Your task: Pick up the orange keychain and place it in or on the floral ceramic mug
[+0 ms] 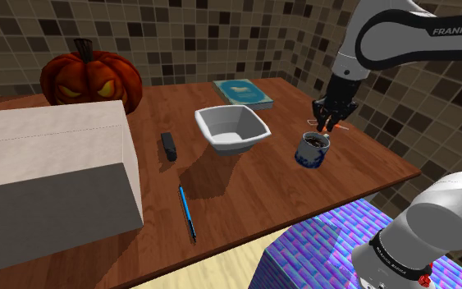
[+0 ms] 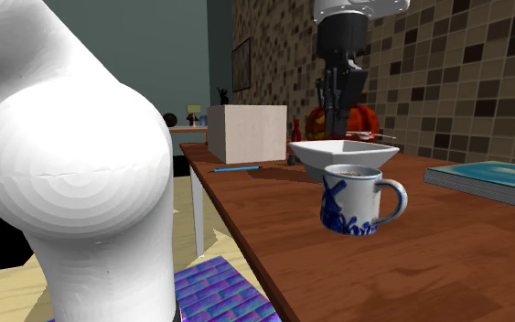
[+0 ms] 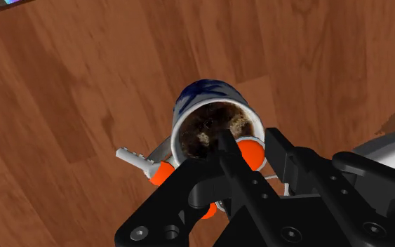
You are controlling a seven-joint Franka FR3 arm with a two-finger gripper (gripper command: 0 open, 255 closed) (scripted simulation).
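The tool, clenched on the keychain, hung just above the mug, the keychain lying crosswise over its near rim.

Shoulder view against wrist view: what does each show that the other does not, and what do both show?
Shoulder view, not wrist view: an orange carved pumpkin, a thin blue pen and a large pale box. Wrist view, not shoulder view: a look straight down into the white, blue-patterned mug, dark brown inside. Both: that mug, the black gripper shut on the orange keychain above it, and the brown wooden table.
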